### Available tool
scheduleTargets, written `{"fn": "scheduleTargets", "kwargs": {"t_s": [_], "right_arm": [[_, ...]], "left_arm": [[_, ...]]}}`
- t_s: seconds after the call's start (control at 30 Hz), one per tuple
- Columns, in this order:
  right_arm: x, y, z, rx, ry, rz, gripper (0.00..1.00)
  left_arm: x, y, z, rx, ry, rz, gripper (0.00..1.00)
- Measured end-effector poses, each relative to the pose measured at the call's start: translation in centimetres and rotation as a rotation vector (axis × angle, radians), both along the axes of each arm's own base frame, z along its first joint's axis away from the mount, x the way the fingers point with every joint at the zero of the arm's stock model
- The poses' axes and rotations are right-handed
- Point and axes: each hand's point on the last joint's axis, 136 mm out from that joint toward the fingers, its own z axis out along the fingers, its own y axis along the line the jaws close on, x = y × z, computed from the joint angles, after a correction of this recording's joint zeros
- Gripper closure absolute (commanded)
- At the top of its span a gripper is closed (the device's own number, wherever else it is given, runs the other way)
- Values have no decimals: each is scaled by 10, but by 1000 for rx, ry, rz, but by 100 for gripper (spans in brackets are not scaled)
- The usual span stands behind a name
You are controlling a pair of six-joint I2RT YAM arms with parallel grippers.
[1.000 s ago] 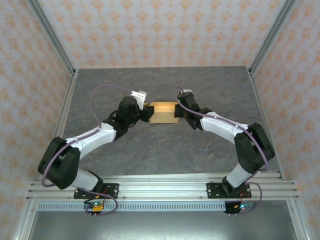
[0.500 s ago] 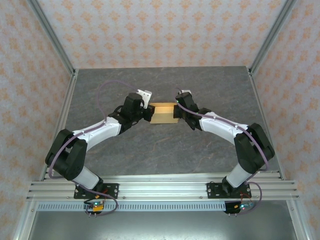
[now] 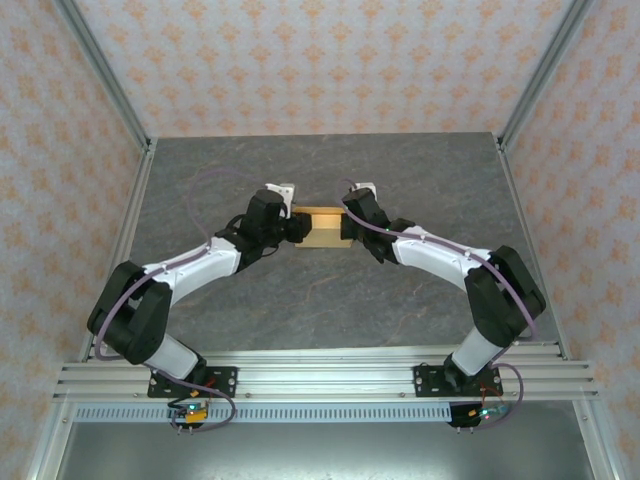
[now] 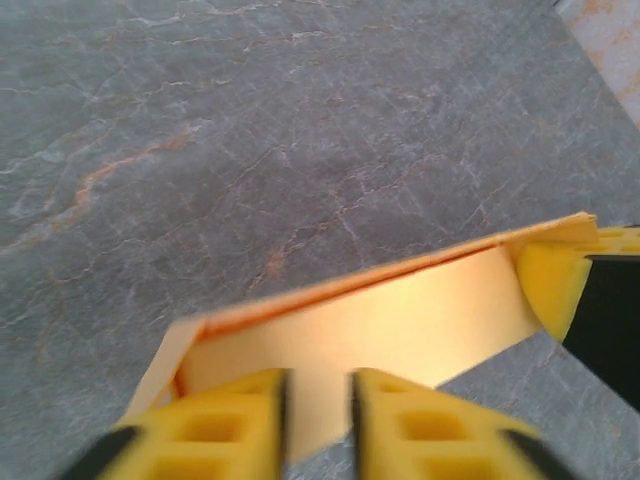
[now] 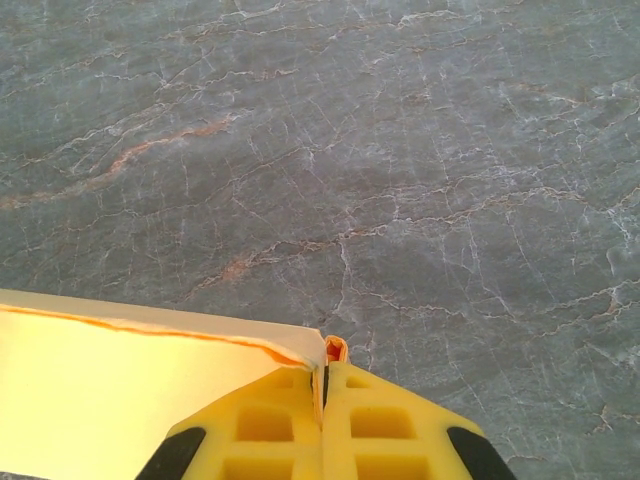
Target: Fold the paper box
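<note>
Left gripper (image 3: 292, 227) meets the paper box (image 3: 320, 228) at its 9 o'clock end in the top view. In its own wrist view the yellow fingers (image 4: 230, 425) stand a little apart, with the pale cardboard panel showing in the gap (not pinched, as far as can be seen). Right gripper (image 3: 347, 226) is at the box's 3 o'clock end, its jaws closed tight on a thin orange edge of the cardboard. Between the two grippers, the box is slightly toward 12 o'clock from the middle of the grey stone-patterned table (image 3: 430, 180).
</note>
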Motion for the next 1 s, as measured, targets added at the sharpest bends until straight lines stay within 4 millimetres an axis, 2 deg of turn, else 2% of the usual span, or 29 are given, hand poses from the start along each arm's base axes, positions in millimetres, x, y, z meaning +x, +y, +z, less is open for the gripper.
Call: {"fn": "scheduleTargets", "kwargs": {"t_s": [0.07, 0.2, 0.23, 0.27, 0.33, 0.37, 0.47, 0.6, 0.67, 0.83, 1.0], "right_arm": [[0, 0, 0, -1, 0, -1, 100], [0, 0, 0, -1, 0, -1, 100], [0, 0, 0, -1, 0, -1, 100], [0, 0, 0, -1, 0, -1, 100], [0, 0, 0, -1, 0, -1, 100], [0, 0, 0, -1, 0, -1, 100], [0, 0, 0, -1, -1, -1, 100], [0, 0, 0, -2, 1, -1, 100], [0, 0, 1, -3, 3, -1, 100], [-1, -1, 0, -7, 7, -1, 100], [0, -1, 0, -8, 9, -1, 100]], "left_arm": [[-5, 7, 12, 12, -35, -4, 36], [-13, 28, 41, 55, -117, -5, 32], [-12, 35, 47, 57, -135, 4, 34], [-9, 44, 50, 63, -145, 14, 42], [-4, 59, 46, 88, -124, 22, 61], [0, 64, 39, 111, -100, 11, 63], [8, 56, 19, 134, -27, -66, 58], [0, 41, -4, 127, 40, -169, 56], [-3, 36, -4, 109, 49, -201, 54], [-3, 22, 13, 55, 30, -261, 55], [2, 16, 16, 44, 29, -293, 63]]}}
